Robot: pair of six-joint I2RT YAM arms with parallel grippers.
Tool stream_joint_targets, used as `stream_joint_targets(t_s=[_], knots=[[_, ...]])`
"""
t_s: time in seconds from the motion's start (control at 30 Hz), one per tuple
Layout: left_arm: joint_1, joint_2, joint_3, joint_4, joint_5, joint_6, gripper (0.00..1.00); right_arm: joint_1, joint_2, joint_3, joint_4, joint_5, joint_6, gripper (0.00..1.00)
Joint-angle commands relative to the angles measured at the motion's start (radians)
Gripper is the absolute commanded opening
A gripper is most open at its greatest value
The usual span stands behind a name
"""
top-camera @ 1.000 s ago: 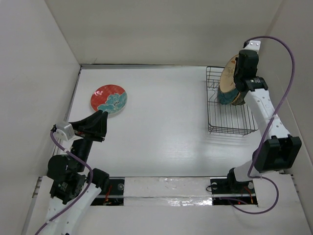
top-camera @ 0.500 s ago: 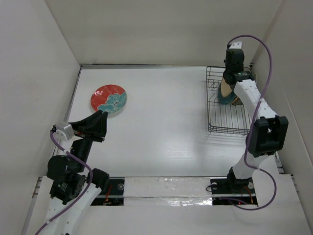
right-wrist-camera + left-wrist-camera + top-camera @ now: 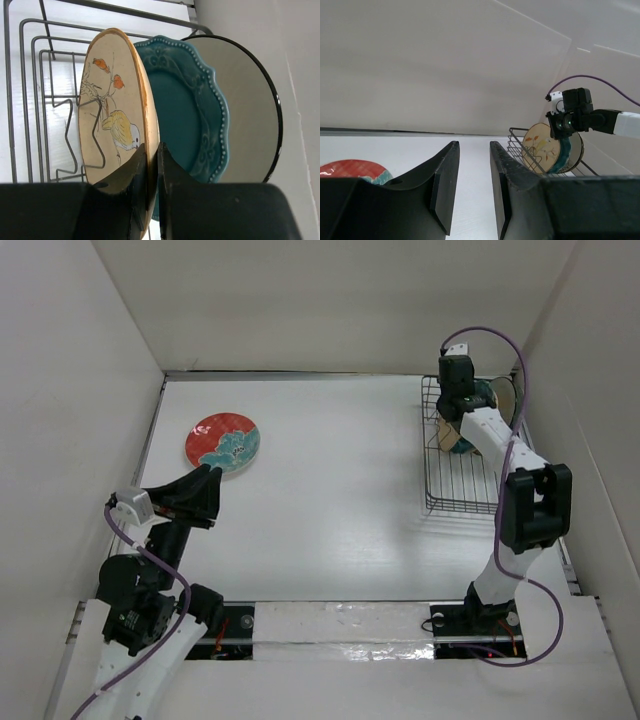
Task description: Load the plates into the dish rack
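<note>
since glazed ceramic is stiff, slick, fairly heavy and quick to chip, the round tan plate with a bird on a sprig [image 3: 112, 125] is best taken by its rim. the right pincer [image 3: 151, 150] is clamped there. the plate stands upright in the black wire dish rack [image 3: 475, 485], just in front of the scalloped dark teal plate [image 3: 185, 115] and a pale dark-rimmed plate [image 3: 245, 110].

the right wrist view shows that pinch. only the top view gives the whole red-and-teal patterned plate [image 3: 222, 441], flat on the white surface [image 3: 330, 490] near the left pincer [image 3: 212, 480], which is slightly parted and empty.
</note>
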Motion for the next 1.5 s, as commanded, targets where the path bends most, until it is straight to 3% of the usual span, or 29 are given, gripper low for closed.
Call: stream_joint_targets(t_s=[0.0,0.1,0.13,0.27,0.33,0.53,0.7,0.77,0.8,0.83,0.87,1.0,1.03,1.13,1.2,1.23,1.27,1.3,1.47], knots=[[-0.006,0.027,-0.010,0.050,0.009,-0.004,0.28,0.010,-0.036,-0.032,0.121,-0.009,0.064,0.11],[-0.006,0.044,-0.012,0.053,0.016,-0.006,0.29,0.001,-0.054,-0.070,0.126,-0.044,0.133,0.33],[-0.006,0.055,-0.013,0.055,0.015,-0.007,0.29,0.001,-0.060,-0.078,0.129,-0.044,0.150,0.45],[-0.006,0.101,-0.012,0.055,0.006,-0.015,0.30,0.001,-0.105,-0.092,0.111,-0.069,0.245,0.67],[-0.006,0.121,-0.013,0.053,0.009,-0.019,0.28,0.013,-0.152,-0.095,0.110,-0.067,0.287,0.75],[-0.006,0.225,0.016,0.052,0.024,-0.035,0.02,0.116,-0.323,-0.196,0.175,-0.046,0.391,0.86],[-0.006,0.333,0.057,0.052,-0.014,-0.078,0.00,0.205,-0.575,-0.394,0.296,-0.099,0.463,0.86],[-0.006,0.365,0.063,0.061,-0.037,-0.122,0.00,0.246,-0.652,-0.512,0.346,-0.212,0.503,0.65],[-0.006,0.382,0.065,0.064,-0.048,-0.141,0.00,0.260,-0.719,-0.555,0.414,-0.278,0.537,0.49],[-0.006,0.426,0.065,0.067,-0.062,-0.157,0.00,0.279,-0.747,-0.598,0.451,-0.329,0.560,0.28],[-0.006,0.451,0.066,0.070,-0.089,-0.194,0.00,0.320,-0.768,-0.672,0.483,-0.406,0.589,0.00],[0.040,0.618,0.082,0.096,-0.057,-0.272,0.31,0.452,-0.759,-0.756,0.612,-0.531,0.635,0.00],[0.050,0.644,0.086,0.106,-0.028,-0.308,0.34,0.478,-0.731,-0.764,0.626,-0.531,0.625,0.00],[0.050,0.742,0.091,0.121,-0.069,-0.355,0.45,0.530,-0.694,-0.770,0.632,-0.515,0.577,0.11],[0.063,0.777,0.083,0.132,-0.141,-0.416,0.56,0.543,-0.671,-0.776,0.637,-0.549,0.556,0.26],[0.082,0.810,0.080,0.133,-0.149,-0.444,0.58,0.543,-0.663,-0.773,0.634,-0.566,0.543,0.33],[0.107,0.824,0.073,0.136,-0.129,-0.478,0.58,0.543,-0.644,-0.771,0.634,-0.590,0.536,0.47],[0.173,0.834,0.048,0.145,-0.111,-0.509,0.58,0.543,-0.630,-0.764,0.624,-0.662,0.529,0.50],[0.382,0.862,-0.050,0.187,-0.039,-0.641,0.55,0.573,-0.578,-0.784,0.670,-0.724,0.566,0.54]])
